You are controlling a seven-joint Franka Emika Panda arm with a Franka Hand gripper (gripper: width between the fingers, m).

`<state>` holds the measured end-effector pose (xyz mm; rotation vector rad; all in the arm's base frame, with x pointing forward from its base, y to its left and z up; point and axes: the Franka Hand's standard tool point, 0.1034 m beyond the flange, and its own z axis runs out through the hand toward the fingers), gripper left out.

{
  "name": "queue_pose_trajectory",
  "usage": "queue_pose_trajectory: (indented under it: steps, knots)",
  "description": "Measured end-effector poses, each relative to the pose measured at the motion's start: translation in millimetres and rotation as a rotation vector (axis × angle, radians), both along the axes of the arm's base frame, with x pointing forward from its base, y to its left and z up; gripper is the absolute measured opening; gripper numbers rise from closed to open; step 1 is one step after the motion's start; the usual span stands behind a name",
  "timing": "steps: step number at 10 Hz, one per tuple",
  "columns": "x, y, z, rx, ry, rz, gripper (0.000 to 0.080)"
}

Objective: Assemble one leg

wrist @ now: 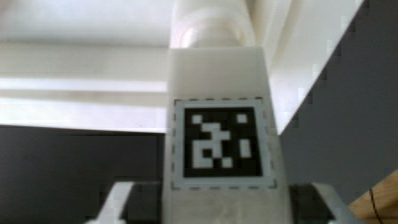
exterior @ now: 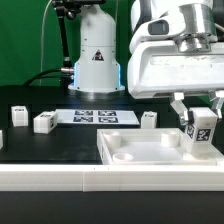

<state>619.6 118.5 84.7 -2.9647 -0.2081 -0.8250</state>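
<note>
Tray (exterior: pixel 112 152), leg (exterior: pixel 202 132) upright between fingers (exterior: pixel 181 108), loose legs (exterior: pixel 43 122) beyond

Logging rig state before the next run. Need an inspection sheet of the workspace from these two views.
Surface: black table; marker board lies flat near its middle.
Job's things: leg is upright in the gripper, at the exterior view's right end of the white tray. Whether it is seated in the tray cannot be told.
Clutter: spare legs lie loose on the table on both sides of the marker board.
Grippers: gripper is closed on the leg, with the leg's tag facing the wrist camera.
Cables: dark cable hangs beside the robot base.
Surroundings: green backdrop; a wooden piece at the wrist view's lower right edge.
</note>
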Motion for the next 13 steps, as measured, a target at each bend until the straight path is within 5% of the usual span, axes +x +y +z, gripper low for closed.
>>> queue_pose_trajectory:
  steps: [6, 8, 13]
  knots:
    - [-3.6, 0.3, -4.1, 0.005, -0.063, -0.005, 0.0291]
    - [-3.9, 0.3, -4.6, 0.003, -0.062, -0.001, 0.0601]
    - [-3.9, 0.3, -4.6, -0.001, -0.062, 0.005, 0.0649]
